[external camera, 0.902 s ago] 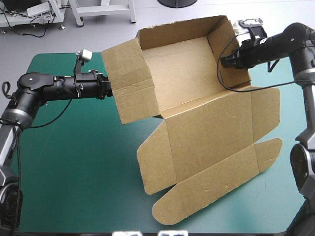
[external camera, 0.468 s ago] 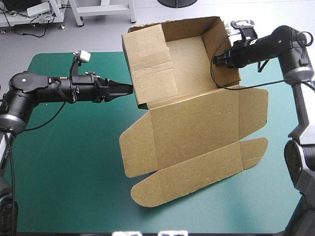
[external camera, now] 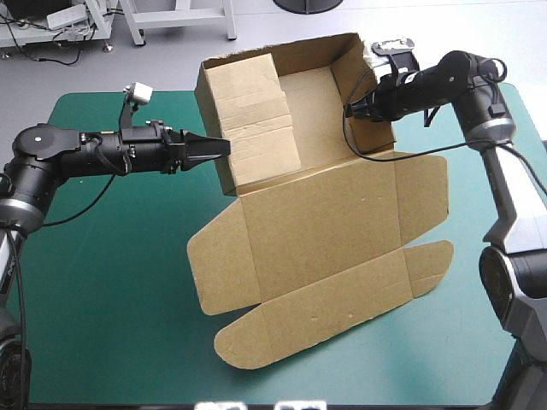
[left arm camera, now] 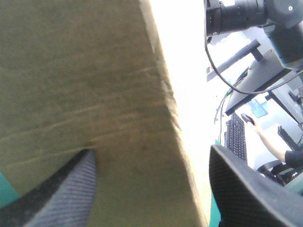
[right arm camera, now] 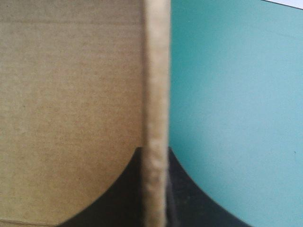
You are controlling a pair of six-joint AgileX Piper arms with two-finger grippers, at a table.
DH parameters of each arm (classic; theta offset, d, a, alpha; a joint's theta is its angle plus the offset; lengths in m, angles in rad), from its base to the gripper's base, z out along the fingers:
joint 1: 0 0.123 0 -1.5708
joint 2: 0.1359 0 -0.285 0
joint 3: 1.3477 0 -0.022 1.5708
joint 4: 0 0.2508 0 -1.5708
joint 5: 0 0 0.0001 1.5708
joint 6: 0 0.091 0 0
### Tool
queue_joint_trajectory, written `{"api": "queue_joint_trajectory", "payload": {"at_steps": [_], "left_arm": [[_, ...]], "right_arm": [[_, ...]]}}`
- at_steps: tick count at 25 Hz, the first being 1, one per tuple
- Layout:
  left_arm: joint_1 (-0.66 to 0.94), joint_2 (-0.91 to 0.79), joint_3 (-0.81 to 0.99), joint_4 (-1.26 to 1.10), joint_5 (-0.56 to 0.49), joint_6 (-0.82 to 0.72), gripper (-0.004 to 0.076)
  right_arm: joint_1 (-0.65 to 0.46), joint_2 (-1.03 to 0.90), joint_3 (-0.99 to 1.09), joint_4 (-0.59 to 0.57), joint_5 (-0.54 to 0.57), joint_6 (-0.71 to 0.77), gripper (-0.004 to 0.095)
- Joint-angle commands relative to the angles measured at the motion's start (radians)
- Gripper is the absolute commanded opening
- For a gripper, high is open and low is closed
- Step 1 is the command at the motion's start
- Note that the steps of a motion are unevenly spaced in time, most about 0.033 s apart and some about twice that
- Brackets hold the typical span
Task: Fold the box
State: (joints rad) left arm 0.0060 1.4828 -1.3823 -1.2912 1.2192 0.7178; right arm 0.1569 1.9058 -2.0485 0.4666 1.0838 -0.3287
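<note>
Shifted leftward, the seemingly light, stiff box (external camera: 325, 222) is pinched at its wall edge by the right gripper (external camera: 349, 109); the left gripper (external camera: 218, 147) is spread.

Both arms are mostly black. The left arm (external camera: 85, 154) and right arm (external camera: 444, 77) are built of cylindrical links joined by round housings, with silver-grey sections lower down toward the base. The left hand (external camera: 220, 147) narrows like a wedge, and the right hand (external camera: 350, 109) is compact. The broad, curved black fingers (left arm camera: 66, 198) show a fine woven texture.
</note>
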Motion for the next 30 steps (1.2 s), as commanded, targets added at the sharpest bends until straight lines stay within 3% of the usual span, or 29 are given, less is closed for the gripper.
{"api": "queue_joint_trajectory", "payload": {"at_steps": [1, 9, 13, 16, 24, 28, 30], "left_arm": [[0.003, -0.041, -0.03, -0.031, 0.005, -0.002, 0.0487], [0.0, -0.041, -0.06, 0.088, -0.2, -0.088, 0.0487], [-0.002, -0.041, -0.087, 0.158, -0.24, -0.147, 0.0487], [-0.076, -0.041, -0.101, 0.412, -0.353, -0.308, 0.0432], [-0.222, -0.036, -0.103, 0.805, -0.541, -0.665, 0.0418], [-0.282, 0.013, -0.103, 0.963, -0.571, -0.821, 0.0277], [-0.315, 0.034, -0.105, 0.986, -0.608, -0.828, 0.0129]], "right_arm": [[0.028, -0.054, -0.032, 0.047, -0.063, 0.024, -0.0023], [0.077, -0.051, -0.032, -0.054, -0.062, 0.137, -0.0023], [0.118, -0.045, -0.032, -0.079, -0.066, 0.168, -0.0023], [0.161, -0.041, -0.032, -0.095, -0.068, 0.176, -0.0023], [0.167, -0.041, -0.032, -0.102, -0.011, 0.178, -0.0023], [0.175, -0.041, -0.032, -0.095, 0.023, 0.176, -0.0024], [0.184, -0.041, -0.032, -0.096, 0.055, 0.175, -0.0023]]}}
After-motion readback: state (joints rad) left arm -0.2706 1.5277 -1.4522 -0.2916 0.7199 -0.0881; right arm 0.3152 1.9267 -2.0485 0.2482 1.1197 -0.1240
